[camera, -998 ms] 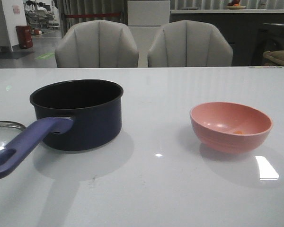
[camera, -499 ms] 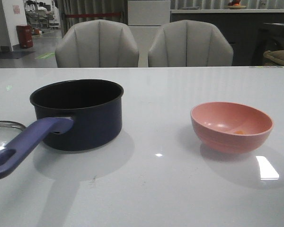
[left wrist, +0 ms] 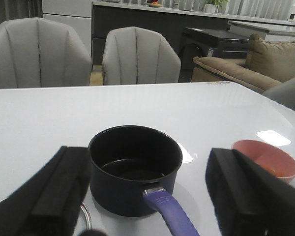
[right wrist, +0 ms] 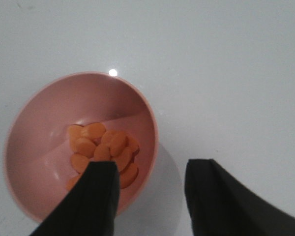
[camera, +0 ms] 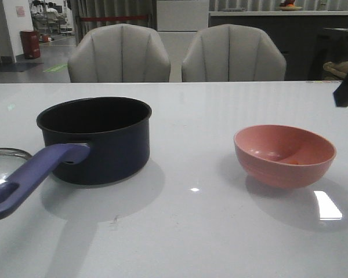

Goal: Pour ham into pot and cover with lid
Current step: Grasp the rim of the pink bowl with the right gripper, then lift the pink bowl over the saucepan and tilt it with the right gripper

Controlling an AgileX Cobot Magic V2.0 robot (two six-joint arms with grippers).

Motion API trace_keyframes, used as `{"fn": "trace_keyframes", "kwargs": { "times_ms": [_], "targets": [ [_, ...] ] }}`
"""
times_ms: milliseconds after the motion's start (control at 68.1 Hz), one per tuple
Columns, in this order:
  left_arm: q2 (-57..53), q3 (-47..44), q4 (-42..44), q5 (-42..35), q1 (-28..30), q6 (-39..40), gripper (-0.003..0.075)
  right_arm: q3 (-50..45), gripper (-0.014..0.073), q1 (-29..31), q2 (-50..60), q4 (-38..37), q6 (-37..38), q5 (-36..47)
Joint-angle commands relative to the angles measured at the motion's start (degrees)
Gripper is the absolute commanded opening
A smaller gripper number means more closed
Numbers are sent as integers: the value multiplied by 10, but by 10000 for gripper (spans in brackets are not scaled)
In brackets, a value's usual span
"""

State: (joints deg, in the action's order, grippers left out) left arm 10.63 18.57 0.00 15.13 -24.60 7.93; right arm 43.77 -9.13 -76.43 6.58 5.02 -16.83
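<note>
Orange ham (right wrist: 102, 150) slices lie loose in the pink bowl (right wrist: 49, 118) on the worktop (camera: 191, 231); the right claw (right wrist: 152, 196), part open, nears its smooth, likely light and slippery rim, the best hold.

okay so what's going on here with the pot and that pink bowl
Nothing is being held yet. The right gripper is moving part open toward the pink bowl, its fingers not yet at the bowl's rim, apparently about to grasp it. The ham, a pile of orange slices, lies in the bowl. The pot stands empty on the table, and the lid lies beside it, partly behind its handle. The left gripper is open, facing the pot.
</note>
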Motion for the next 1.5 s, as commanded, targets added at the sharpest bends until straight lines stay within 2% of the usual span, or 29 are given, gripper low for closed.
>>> {"fn": "trace_keyframes", "kwargs": {
  "times_ms": [0,103,264,352,426,514,778,896,1057,1263,1395,1483],
  "targets": [
    [5,15,-4,-49,-3,1,511,56,431,2,-65,1,-6,15],
    [5,15,-4,-49,-3,1,511,104,431,2,-139,4,-6,-16],
    [5,15,-4,-49,-3,1,510,141,426,2,-191,4,-6,-27],
    [5,15,-4,-49,-3,1,511,153,354,2,-206,4,-6,-27],
    [5,15,-4,-49,-3,1,511,158,225,2,-215,4,-6,-27],
    [5,15,-4,-49,-3,1,511,162,122,2,-216,5,-6,-25],
    [5,15,-4,-49,-3,1,511,197,136,2,-185,19,-6,-25],
    [5,15,-4,-49,-3,1,511,242,136,-7,-175,41,-18,-69],
    [5,15,-4,-49,-3,1,511,341,136,-74,-184,39,-85,-141],
    [5,15,-4,-49,-3,1,511,468,136,-170,-231,36,-77,-166],
    [5,15,-4,-49,-3,1,510,535,136,-205,-277,36,-74,-157],
    [5,15,-4,-49,-3,1,511,550,136,-220,-296,36,-74,-105]
  ]
}}
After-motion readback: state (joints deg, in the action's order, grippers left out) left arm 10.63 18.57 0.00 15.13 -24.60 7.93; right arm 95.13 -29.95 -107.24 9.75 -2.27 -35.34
